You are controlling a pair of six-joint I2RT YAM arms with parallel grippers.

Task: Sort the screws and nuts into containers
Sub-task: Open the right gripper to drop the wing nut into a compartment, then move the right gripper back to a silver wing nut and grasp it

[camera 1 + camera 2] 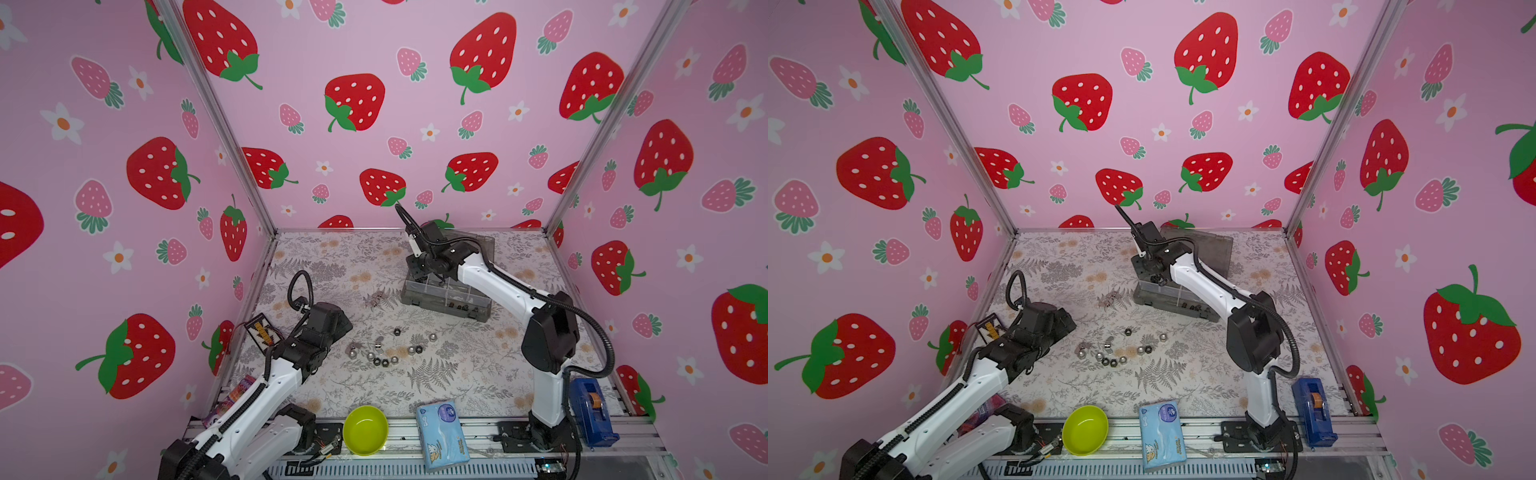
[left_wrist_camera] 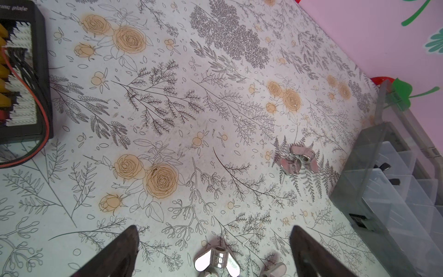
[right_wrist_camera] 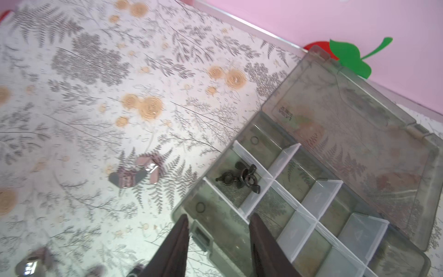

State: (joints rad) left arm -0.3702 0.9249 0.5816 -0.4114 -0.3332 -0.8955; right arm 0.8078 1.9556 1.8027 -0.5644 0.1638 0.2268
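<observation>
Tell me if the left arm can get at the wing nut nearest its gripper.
Probably yes: the left gripper is open, the wing nut lies on the table between its fingers, and nothing covers it. Another silver piece sits close beside it.

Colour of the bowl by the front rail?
The bowl is plain lime green; clearest in both top views.

Smoky-grey organizer box (image 1: 432, 306), lime-green bowl (image 1: 348, 428), blue tape dispenser (image 1: 590, 411), pink strawberry-print walls (image 1: 374, 41), grey fern-and-rose tabletop (image 1: 457, 382)
</observation>
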